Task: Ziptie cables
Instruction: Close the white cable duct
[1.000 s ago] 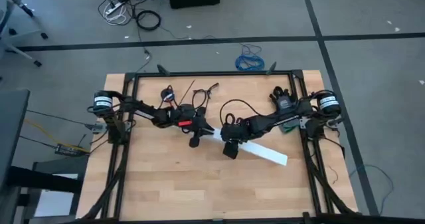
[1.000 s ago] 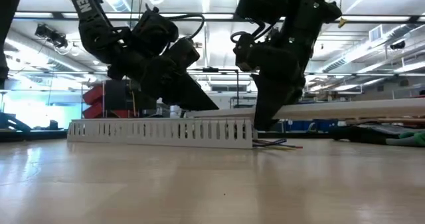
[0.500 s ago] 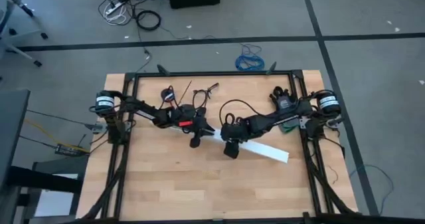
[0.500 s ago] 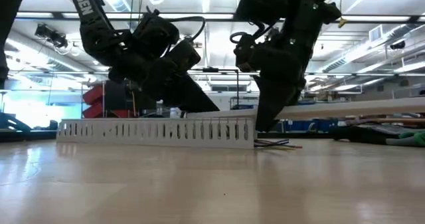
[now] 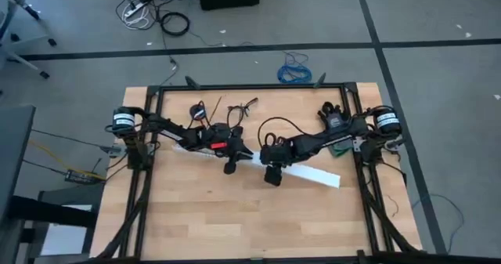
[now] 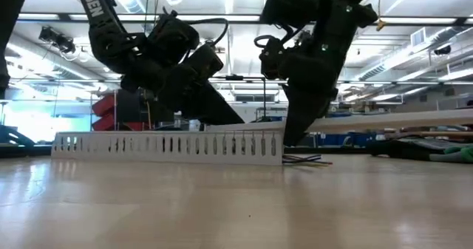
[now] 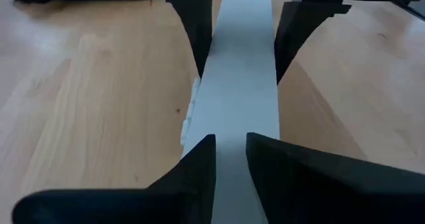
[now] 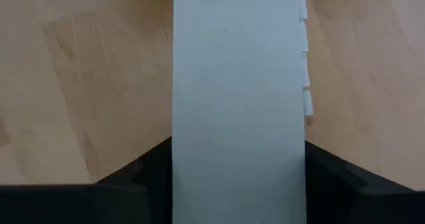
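A long white strip, made up of a slotted duct and a separate flat cover, lies slantwise across the middle of the wooden table (image 5: 203, 217), and both arms are on it. The right gripper (image 5: 272, 172) stands over the strip near its middle; in the right wrist view its two dark fingers (image 8: 133, 181) sit on either side of the strip (image 8: 238, 104) with their inner edges against its long sides, so the jaws are clamped across its width. The left gripper (image 5: 232, 162) meets the same strip further along toward the left arm's side. In the left wrist view its fingers (image 7: 199, 167) are set over the strip's (image 7: 240, 84) flat top with only a narrow gap between them; whether they pinch anything cannot be told. The right gripper's (image 7: 240, 34) fingers show beyond, straddling the strip.

In the low view the duct sits on the table with its slotted side facing the camera, and the cover reaches right from it, raised off the table; the cables (image 6: 304, 159), a few thin wires, lie flat on the wood just beside the duct's end, below the right gripper (image 6: 295, 134)
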You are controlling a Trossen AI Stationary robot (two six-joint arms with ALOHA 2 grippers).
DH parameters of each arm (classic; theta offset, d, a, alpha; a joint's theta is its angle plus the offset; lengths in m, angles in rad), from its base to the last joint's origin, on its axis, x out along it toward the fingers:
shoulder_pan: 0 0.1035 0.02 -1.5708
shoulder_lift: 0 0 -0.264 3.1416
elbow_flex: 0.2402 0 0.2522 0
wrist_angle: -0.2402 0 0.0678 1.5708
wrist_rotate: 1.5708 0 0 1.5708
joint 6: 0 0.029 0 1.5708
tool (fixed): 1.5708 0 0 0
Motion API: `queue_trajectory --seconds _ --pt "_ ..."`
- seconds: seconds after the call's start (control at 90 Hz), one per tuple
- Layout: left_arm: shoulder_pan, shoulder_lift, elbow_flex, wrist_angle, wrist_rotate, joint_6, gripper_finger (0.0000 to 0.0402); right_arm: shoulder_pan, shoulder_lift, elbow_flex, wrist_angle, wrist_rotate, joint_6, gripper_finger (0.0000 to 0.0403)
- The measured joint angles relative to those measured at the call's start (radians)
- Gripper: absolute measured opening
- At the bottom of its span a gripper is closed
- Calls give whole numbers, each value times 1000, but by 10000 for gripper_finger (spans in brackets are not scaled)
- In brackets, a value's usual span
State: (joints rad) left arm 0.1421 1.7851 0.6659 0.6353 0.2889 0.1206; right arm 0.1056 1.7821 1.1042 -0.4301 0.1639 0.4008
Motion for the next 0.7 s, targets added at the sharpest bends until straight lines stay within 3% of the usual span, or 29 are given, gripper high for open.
queue_trajectory --seconds 0.7 --pt "0 0 -1 3 25 -24 78 -27 0 0 16 -37 -99 229"
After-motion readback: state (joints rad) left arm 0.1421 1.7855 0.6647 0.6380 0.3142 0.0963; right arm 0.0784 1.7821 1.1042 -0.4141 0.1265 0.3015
